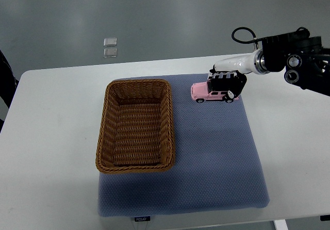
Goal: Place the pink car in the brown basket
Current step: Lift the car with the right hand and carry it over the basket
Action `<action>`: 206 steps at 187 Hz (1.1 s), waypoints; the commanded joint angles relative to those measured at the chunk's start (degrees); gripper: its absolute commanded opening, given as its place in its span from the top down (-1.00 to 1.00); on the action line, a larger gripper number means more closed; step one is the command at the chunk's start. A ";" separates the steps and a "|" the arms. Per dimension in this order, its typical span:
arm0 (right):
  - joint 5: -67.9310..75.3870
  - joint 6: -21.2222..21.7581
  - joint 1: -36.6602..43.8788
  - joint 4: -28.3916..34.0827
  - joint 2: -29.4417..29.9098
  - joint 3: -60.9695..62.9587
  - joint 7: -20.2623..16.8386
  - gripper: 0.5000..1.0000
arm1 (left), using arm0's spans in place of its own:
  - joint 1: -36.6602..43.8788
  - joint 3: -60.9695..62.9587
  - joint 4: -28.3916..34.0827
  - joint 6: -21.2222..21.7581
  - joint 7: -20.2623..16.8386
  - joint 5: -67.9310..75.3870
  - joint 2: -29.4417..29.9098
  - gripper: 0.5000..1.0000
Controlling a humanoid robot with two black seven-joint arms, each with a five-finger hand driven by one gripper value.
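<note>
Grey floor fills the far background behind a white table point(46, 137), and two small clear squares point(110, 47) lie out there on the floor, one just behind the other. On the table lies a blue-grey mat point(216, 158), with a small dark label point(141, 219) at its near edge.

On the mat's left part sits the brown basket point(135, 126), a woven rectangle, its inside bare wicker. Its left side hangs slightly past the mat's edge onto the table.

To the right of the basket, near the mat's far edge, is the pink car point(211, 92). It is held upright above the mat, lengthwise across the picture, close to the basket's far right corner but not touching it.

My right hand point(229, 83) comes in from the right edge on a white forearm with black joint housings and a looped cable behind it. My dark fingers point(235, 88) are curled down over the roof and the right end of the car, closed around it as far as I can tell; from this steep angle the fingertips blur into the car's dark windows, so I cannot say exactly where each one presses. The car's wheels are clear of the mat.
</note>
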 commanded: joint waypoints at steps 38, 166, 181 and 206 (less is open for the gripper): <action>5.05 0.70 7.81 -3.59 8.44 -0.10 0.35 1.00 | 0.00 0.00 0.02 0.00 0.01 -0.01 0.00 -1.00; 2.50 -0.26 2.01 -15.11 30.24 -0.89 0.17 1.00 | 0.00 0.00 -0.07 0.00 0.01 -0.01 0.00 -1.00; 1.09 -0.26 0.78 -16.60 31.38 -0.89 0.17 1.00 | 0.00 0.00 0.02 0.00 0.01 -0.01 0.00 -1.00; 0.30 -0.26 -0.19 -17.66 32.00 -0.89 0.17 1.00 | 0.00 0.00 0.02 0.00 0.01 -0.01 0.00 -1.00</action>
